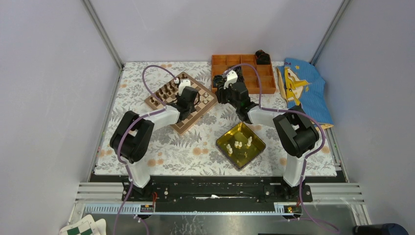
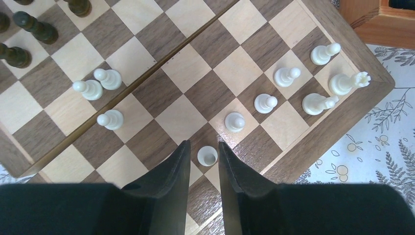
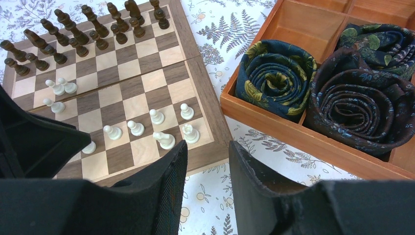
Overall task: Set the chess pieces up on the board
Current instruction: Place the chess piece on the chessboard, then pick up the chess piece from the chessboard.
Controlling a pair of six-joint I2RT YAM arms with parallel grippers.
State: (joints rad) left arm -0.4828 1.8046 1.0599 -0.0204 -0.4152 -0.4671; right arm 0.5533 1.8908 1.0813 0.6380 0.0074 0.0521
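The board (image 2: 161, 93) carries several cream-white chess pieces (image 2: 287, 76) near its right corner and three pawns (image 2: 108, 78) at the left. My left gripper (image 2: 204, 147) hangs over the board's near edge, open. A white pawn (image 2: 207, 155) stands upright between its fingertips, with a thin gap on each side. My right gripper (image 3: 208, 147) is open and empty above the cloth, just off the board's (image 3: 142, 83) corner. Several more white pieces (image 1: 240, 144) stand in the yellow tray (image 1: 222, 142).
Dark brown pieces (image 3: 88, 27) fill the board's far rows. An orange compartment box (image 3: 293, 132) with rolled ties sits right of the board. A blue bag (image 1: 303, 88) lies at the far right. The table has a floral cloth (image 1: 171, 152).
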